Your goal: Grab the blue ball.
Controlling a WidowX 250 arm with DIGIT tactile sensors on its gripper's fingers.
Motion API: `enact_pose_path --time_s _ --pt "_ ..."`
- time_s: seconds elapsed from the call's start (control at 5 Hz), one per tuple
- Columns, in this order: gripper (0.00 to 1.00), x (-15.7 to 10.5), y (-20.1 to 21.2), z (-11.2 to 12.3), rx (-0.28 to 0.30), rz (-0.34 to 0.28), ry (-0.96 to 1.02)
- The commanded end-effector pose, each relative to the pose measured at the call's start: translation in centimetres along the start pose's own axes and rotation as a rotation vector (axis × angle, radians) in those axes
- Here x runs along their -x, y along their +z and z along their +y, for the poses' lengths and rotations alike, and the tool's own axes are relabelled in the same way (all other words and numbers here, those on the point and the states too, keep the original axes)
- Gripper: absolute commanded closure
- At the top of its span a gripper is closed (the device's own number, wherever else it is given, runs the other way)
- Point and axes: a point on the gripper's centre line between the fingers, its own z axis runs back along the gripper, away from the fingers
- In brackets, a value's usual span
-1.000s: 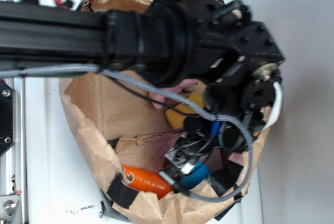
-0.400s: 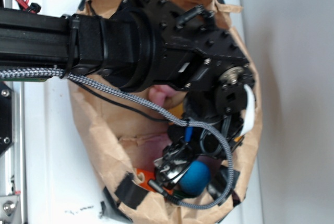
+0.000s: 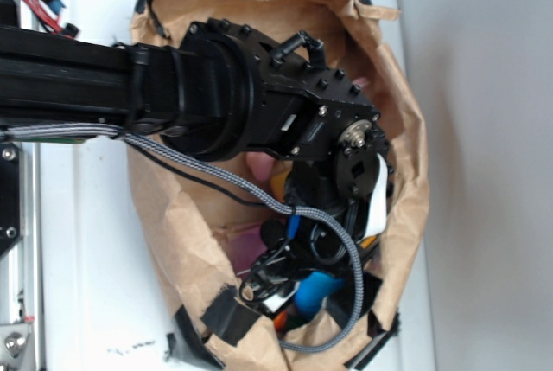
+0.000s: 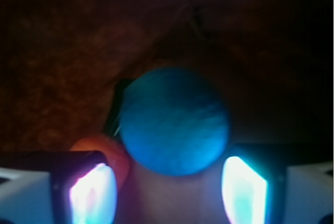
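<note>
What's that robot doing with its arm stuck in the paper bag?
It's trying to grab the blue ball. The black robot arm has reached down into the brown paper bag, and the gripper is open, one finger on each side, with the ball just ahead of the gap between them. It hasn't closed on the ball yet. An orange toy sits right beside the ball, near the left of the wrist view.

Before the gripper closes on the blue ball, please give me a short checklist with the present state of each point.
1. Blue ball visible to the wrist camera: ok.
2. Ball lies between the fingers: ok, slightly ahead of them.
3. Gripper open: ok.
4. Orange toy carrot clear of the left finger: not ok, it sits right beside it.
5. Paper bag clear of the arm: cannot tell.
</note>
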Motion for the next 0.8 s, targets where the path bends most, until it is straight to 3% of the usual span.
enact_pose_path --time_s 0.0,0.2,0.6 --pt "1.0 -0.9 -0.6 1.3 -0.058 -0.151 -0.026" --pt "1.0 -1.2 -1.0 1.8 -0.071 -0.161 -0.01" --pt "1.0 -1.9 6.0 0.4 -0.156 -0.186 0.087"
